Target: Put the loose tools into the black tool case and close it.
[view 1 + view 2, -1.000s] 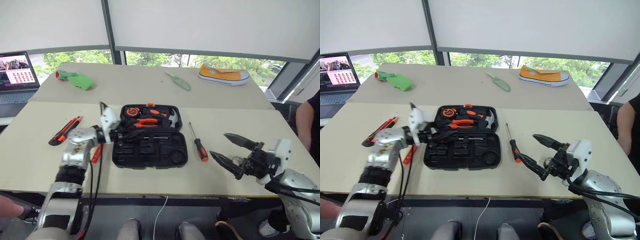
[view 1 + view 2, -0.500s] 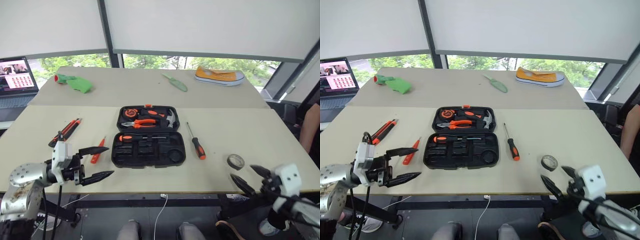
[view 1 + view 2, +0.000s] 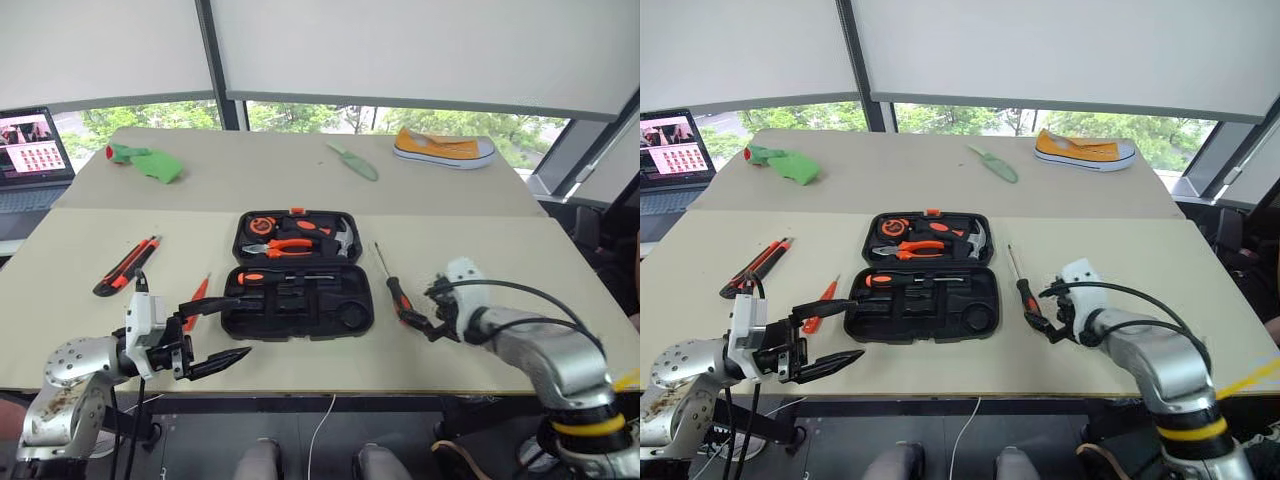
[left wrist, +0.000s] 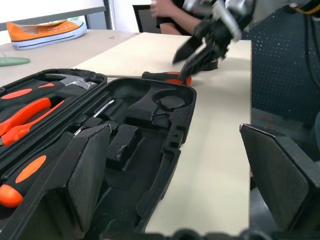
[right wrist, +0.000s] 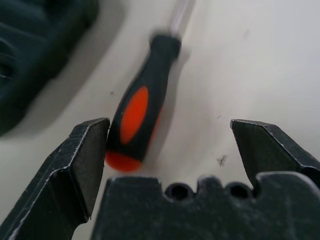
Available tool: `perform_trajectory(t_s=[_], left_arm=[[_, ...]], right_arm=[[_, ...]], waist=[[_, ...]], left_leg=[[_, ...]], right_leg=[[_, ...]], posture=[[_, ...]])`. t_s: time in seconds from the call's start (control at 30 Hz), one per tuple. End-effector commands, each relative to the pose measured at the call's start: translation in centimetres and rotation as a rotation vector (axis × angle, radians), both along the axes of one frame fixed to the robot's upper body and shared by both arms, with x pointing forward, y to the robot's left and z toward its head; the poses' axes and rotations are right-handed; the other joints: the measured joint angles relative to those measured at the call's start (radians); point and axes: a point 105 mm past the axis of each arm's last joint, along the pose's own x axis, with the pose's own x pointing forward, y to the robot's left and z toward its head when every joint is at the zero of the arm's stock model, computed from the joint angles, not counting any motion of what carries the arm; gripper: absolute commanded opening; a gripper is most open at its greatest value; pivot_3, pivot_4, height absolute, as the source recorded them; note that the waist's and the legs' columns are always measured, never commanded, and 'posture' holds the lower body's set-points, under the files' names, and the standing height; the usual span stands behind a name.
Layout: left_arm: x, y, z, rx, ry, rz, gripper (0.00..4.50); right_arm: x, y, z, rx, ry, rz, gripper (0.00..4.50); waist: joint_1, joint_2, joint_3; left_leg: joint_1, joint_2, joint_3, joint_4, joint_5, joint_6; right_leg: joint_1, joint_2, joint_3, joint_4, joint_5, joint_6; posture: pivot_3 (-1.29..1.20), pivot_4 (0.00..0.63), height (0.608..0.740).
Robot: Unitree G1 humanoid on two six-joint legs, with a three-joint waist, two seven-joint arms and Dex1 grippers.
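Black moulded plastic marks our landmark: the black tool case (image 3: pixel 297 272) lies open mid-worktop (image 3: pixel 480 250). In the head view our left claw (image 3: pixel 228 331) hangs released off the case's near-left corner, the tester screwdriver (image 3: pixel 196 300) just left of the case, the utility knife (image 3: pixel 127 265) further left. Right of the case our right claw (image 3: pixel 425 310) stands released at a screwdriver (image 3: pixel 395 290). The left wrist view shows another screwdriver (image 4: pixel 30 172) slotted inside. In the right wrist view, the loose handle lies beside one finger (image 5: pixel 75 165).

case (image 3: pixel 298 272): black, open flat | screwdriver (image 3: pixel 394 288): on table right of case | knife (image 3: pixel 127 266): left
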Motion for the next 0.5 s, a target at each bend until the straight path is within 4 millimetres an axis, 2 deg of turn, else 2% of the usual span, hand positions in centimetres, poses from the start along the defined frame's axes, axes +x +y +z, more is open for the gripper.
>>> perform_trajectory(t_s=[0.03,0.1,0.17,0.3,0.43,0.5], left_arm=[[0.0,0.0,0.8,0.006,-0.051,0.027,4.5],[-0.1,0.1,0.8,0.004,-0.057,0.043,4.5],[-0.1,0.1,0.8,-0.008,-0.056,0.056,4.5],[0.0,0.2,1.0,-0.05,-0.047,0.097,4.5],[0.2,0.9,1.2,-0.092,-0.039,0.167,4.5],[0.2,1.3,1.3,-0.104,-0.041,0.201,4.5]], right_arm=[[0.9,0.5,0.6,0.001,-0.021,-0.017,3.76],[1.0,0.7,0.6,0.02,-0.028,-0.049,3.1],[1.1,-0.2,0.2,0.007,-0.042,-0.122,2.42],[2.4,-1.6,0.7,0.034,-0.223,-0.286,1.04],[3.2,-0.6,3.6,0.06,-0.455,-0.243,1.01],[3.6,0.8,5.5,0.08,-0.552,-0.117,1.01]], waist=[[0.0,0.0,0.0],[0.0,0.0,0.0],[-0.001,0.0,0.0],[0.0,0.0,0.0],[-0.004,0.0,0.0],[-0.004,0.0,0.0]], left_leg=[[0.0,0.0,0.0,0.0,0.0,0.0],[0.0,0.0,0.0,0.001,0.0,0.0],[0.001,0.001,0.0,0.001,0.0,0.0],[0.001,0.001,0.0,0.001,0.0,0.0],[0.001,0.0,0.001,0.001,0.0,0.0],[0.001,0.001,0.001,0.001,0.0,0.0]], right_leg=[[0.0,0.0,0.0,0.0,0.0,0.0],[0.0,0.0,0.0,0.0,0.0,0.0],[0.0,0.0,0.0,0.0,0.0,0.0],[0.001,0.0,0.0,0.0,0.0,0.0],[0.0,0.0,0.0,0.0,0.001,0.001],[0.0,0.0,0.0,0.001,0.001,0.001]], posture=[[0.0,0.15,0.74],[0.0,0.15,0.74],[0.0,0.15,0.74],[0.0,0.15,0.74],[0.0,0.15,0.74],[0.0,0.15,0.74]])
